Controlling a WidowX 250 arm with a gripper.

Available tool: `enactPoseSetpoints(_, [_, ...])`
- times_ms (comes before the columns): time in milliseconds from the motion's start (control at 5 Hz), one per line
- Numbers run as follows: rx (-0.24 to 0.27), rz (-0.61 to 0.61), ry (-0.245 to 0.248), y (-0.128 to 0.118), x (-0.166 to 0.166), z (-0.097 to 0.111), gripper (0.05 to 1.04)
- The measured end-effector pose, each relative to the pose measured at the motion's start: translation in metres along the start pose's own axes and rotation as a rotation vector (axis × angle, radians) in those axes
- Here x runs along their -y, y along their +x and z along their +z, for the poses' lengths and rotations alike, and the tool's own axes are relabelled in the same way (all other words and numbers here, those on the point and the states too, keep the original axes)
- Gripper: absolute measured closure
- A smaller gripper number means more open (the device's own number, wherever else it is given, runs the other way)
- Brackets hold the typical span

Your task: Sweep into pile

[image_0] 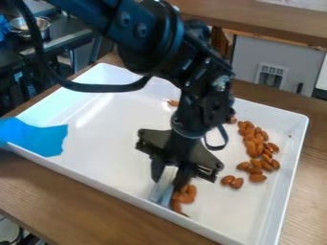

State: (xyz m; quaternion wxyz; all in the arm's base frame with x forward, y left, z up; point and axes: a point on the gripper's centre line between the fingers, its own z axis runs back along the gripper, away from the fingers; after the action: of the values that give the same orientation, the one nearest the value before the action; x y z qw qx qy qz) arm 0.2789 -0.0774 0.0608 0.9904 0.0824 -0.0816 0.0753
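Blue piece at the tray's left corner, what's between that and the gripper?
Between the blue piece and the gripper lies a bare stretch of the white tray, as the camera view shows.

Glossy white plastic tray (97, 165); smooth wood tabletop (89, 209); rough brown almonds (254, 146); shiny metal bowl (42, 27).

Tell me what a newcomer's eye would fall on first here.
Probably the bulky black robot arm coming in from the top, its black gripper holding a pale, flat tool low in the shallow white tray. Next, the brown almonds, mostly clustered toward the picture's right, with a few beside the tool. The bright blue tape-like sheet over the tray's left corner also stands out.
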Motion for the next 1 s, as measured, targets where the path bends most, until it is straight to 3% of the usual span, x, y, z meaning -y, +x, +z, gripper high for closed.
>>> enactPoseSetpoints(200, [-0.021,0.115,-0.032,0.001,0.011,0.002,0.717])
enactPoseSetpoints(600, [0.06,0.487,-0.125,0.013,0.025,0.001,0.717])
enactPoseSetpoints(800, [0.098,0.59,-0.151,0.023,0.026,0.001,0.717])
enactPoseSetpoints(1000, [0.102,0.683,-0.171,0.034,0.025,0.002,0.717])
